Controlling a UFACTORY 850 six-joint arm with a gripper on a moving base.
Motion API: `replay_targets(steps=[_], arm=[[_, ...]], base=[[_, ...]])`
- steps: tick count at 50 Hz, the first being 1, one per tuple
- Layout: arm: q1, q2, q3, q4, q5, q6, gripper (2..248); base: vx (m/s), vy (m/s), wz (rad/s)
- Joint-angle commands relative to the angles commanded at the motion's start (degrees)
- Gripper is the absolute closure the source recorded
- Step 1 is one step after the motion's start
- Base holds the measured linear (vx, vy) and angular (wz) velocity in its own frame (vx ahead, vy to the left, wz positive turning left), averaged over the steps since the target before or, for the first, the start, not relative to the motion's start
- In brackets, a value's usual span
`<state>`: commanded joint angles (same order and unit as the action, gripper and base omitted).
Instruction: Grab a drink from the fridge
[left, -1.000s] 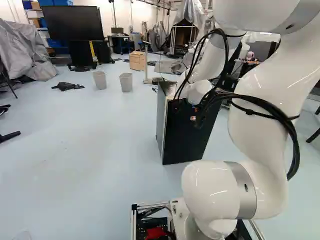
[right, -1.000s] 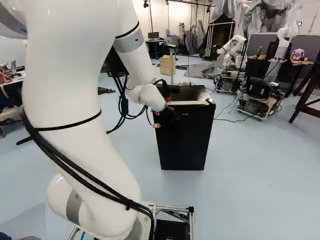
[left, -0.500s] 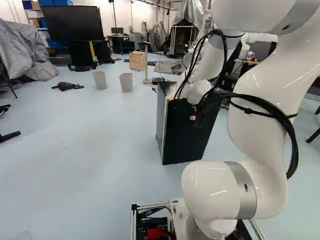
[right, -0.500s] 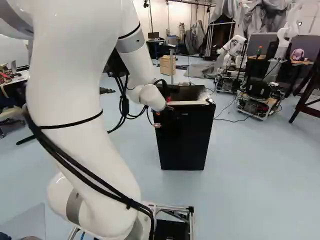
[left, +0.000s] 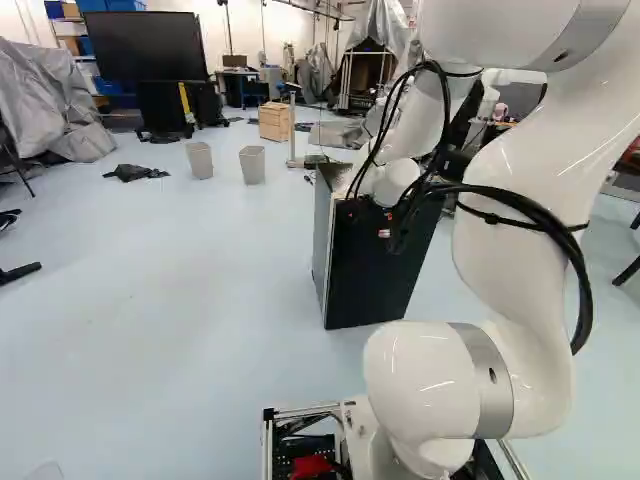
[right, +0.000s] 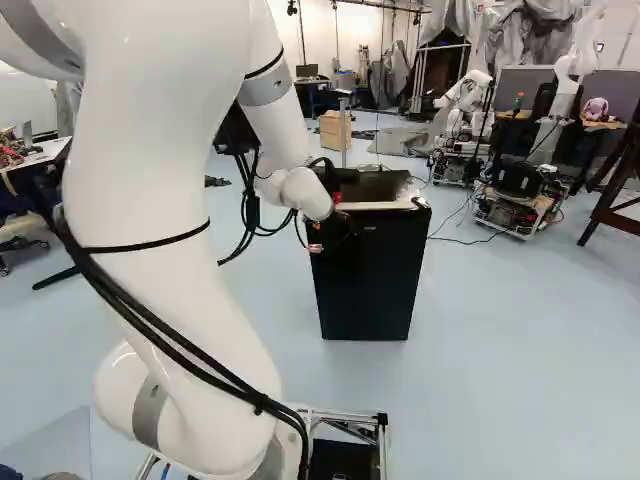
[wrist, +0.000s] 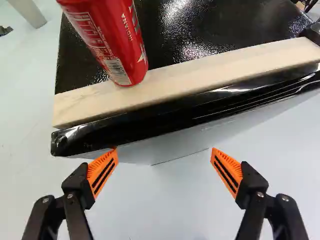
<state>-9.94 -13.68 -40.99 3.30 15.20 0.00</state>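
Drink can stands atop fridge, 11 o'clock from your jaws. Jaws wide apart, nothing gripped. Your arm has leaned slightly toward fridge; fridge unmoved. Grasp still pending; likely needs lift, then advance toward 11.

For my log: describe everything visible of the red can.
The red can is glossy, apparently metal, with white lettering and a barcode low on its side. It looks upright, base seen against the pale wooden strip atop the black mini fridge; whether it rests on that strip is unclear. Its top is out of view. The open gripper isn't touching it.
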Motion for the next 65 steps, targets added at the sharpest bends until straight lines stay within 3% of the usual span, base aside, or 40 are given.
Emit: replay_targets(steps=[17,27,51,65], arm=[[0.16,2.24,2.64,0.0,0.14,0.0,3],[1.02,4.73,5.51,0.0,2.71,0.0,3],[3.82,10.8,12.14,-1.25,15.56,0.0,3],[4.22,11.5,12.87,-2.52,23.97,0.0,3]], base=[[0.0,0.0,0.0],[0.0,0.0,0.0],[0.0,0.0,0.0],[0.0,0.0,0.0]])
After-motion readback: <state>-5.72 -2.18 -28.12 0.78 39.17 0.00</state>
